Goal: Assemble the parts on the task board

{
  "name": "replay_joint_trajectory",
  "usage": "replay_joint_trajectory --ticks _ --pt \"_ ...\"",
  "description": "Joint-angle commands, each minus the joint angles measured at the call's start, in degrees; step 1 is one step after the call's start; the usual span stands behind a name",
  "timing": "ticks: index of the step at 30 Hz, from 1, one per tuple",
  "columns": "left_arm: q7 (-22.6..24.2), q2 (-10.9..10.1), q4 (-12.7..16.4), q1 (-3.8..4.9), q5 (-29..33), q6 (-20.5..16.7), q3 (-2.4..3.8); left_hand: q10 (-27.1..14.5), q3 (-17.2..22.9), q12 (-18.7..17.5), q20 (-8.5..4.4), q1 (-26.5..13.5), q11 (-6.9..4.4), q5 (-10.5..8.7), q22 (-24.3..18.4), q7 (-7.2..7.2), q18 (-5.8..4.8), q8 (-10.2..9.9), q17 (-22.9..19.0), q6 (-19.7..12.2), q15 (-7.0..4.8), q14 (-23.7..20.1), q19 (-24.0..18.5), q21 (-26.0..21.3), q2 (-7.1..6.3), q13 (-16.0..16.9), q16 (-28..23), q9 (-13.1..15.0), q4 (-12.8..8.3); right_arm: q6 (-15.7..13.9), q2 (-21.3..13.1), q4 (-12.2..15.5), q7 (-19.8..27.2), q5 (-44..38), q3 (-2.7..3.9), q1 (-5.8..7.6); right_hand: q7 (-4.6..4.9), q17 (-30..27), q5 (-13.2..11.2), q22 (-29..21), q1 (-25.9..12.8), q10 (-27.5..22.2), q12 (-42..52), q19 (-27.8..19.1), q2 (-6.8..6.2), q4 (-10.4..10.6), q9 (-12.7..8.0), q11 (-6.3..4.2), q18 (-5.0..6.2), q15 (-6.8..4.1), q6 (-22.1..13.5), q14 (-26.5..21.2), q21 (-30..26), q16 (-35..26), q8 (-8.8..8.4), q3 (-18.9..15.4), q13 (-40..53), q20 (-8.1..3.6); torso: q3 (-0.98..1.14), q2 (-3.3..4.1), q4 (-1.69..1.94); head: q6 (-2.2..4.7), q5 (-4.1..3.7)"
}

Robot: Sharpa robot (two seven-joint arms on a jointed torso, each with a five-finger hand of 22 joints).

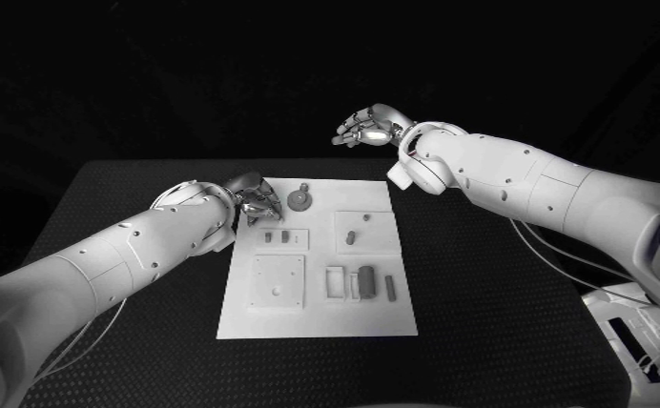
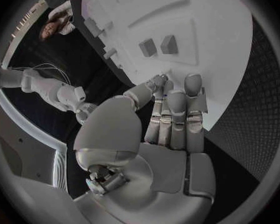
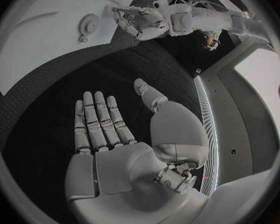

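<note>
The left robot hand point(image 1: 252, 200) is down at the far left corner of the flat white rectangular task board point(image 1: 319, 322), fingers together and extended, holding nothing. The small grey parts, including a round gear-like piece point(image 1: 300, 200), are lying loose in their recesses, so assembly seems barely begun. The right robot hand point(image 1: 369, 129) is hanging spread and empty beyond the board, leaving the black bench point(image 1: 467, 294) open.

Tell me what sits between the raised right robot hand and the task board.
Nothing. In the right wrist view, bare black table separates the open right robot hand from the task board; the head view agrees.
</note>
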Motion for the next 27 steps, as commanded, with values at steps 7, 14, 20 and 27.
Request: replay_joint_trajectory --ticks 7,14,20,27 --pt "0.05 0.38 -0.15 0.03 0.6 0.99 0.04 0.96 0.33 0.27 -0.54 0.02 0.39 0.16 1.06 0.19 4.29 0.34 0.07 0.02 -0.37 0.24 -0.01 -0.41 0.45 4.52 -0.32 0.08 -0.06 0.17 -0.02 0.1 0.63 -0.06 0.03 0.0 3.31 -0.11 -0.1 0.14 0.39 0.45 -0.27 0.46 0.14 -0.12 -0.06 0.16 -0.92 0.05 -0.36 -0.28 -0.38 0.28 0.26 -0.32 0.07 -0.09 0.03 0.02 -0.03 -0.05 0.04" --pt "-0.3 0.68 -0.66 0.02 0.59 1.26 0.02 0.96 0.36 0.24 -0.55 0.04 0.39 0.16 1.06 0.19 4.29 0.34 0.08 0.01 -0.38 0.25 0.01 -0.44 0.44 4.57 -0.35 0.1 -0.07 0.14 -0.09 0.19 0.62 -0.06 0.03 0.0 3.31 -0.13 -0.1 0.17 0.4 0.47 -0.29 0.47 0.14 -0.12 -0.07 0.17 -0.93 0.05 -0.36 -0.28 -0.41 0.29 0.27 -0.32 0.07 -0.1 0.03 0.03 -0.01 -0.13 0.01" --pt "-0.36 1.12 -0.86 -0.02 0.57 1.64 -0.01 0.93 0.41 0.18 -0.55 0.09 0.39 0.16 1.06 0.19 4.28 0.33 0.07 -0.02 -0.37 0.25 0.01 -0.47 0.44 4.61 -0.39 0.11 -0.09 0.11 -0.07 0.16 0.6 -0.06 0.03 0.0 3.31 -0.15 -0.1 0.19 0.4 0.48 -0.31 0.48 0.14 -0.12 -0.08 0.17 -0.93 0.05 -0.36 -0.29 -0.44 0.3 0.27 -0.32 0.07 -0.1 0.04 0.02 -0.04 -0.23 -0.05" --pt "-0.39 1.39 -1.07 -0.16 0.57 2.17 -0.02 0.91 0.44 0.13 -0.55 0.1 0.4 0.16 1.06 0.2 4.28 0.32 0.07 -0.05 -0.37 0.25 0.0 -0.5 0.46 4.64 -0.41 0.12 -0.08 0.15 -0.01 0.12 0.6 -0.06 0.03 0.0 3.31 -0.16 -0.1 0.22 0.41 0.49 -0.32 0.49 0.14 -0.13 -0.09 0.16 -0.93 0.05 -0.36 -0.28 -0.47 0.31 0.28 -0.32 0.07 -0.11 0.04 0.04 -0.04 -0.32 -0.11"
